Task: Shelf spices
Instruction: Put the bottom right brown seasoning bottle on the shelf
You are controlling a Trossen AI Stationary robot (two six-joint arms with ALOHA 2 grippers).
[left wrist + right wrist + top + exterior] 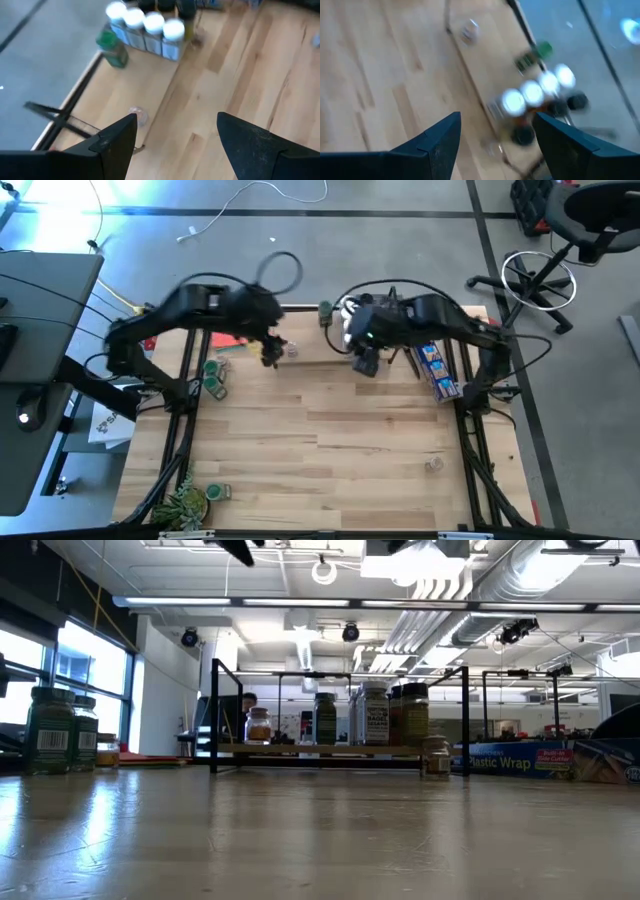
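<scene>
The table [330, 445] is pale butcher-block wood, smooth and lightly glossy in the low view, edged by black metal rails. At its near corner on the left arm's side sits a small green potted plant [184, 502] with one green-lidded jar [218, 493] beside it; on the right arm's side a single clear jar [433, 465] stands alone on the bare boards. Farther back, two green-lidded jars [213, 377] stand close together by the left arm's base.

Along the far edge stands the shelf [338, 749], a low light-wood board between thin black wire end frames, holding what looks like nine cylindrical spice jars [375, 714], though motion blur makes the count uncertain. A long blue printed packet [437, 370] lies at its right end.

Both arms hover over the shelf. The left gripper [176, 135] is spread wide and empty; the right gripper [496, 131] is likewise parted, grasping nothing.

Beyond lies grey floor, a white cable [250, 202], and an office chair [575, 225].
</scene>
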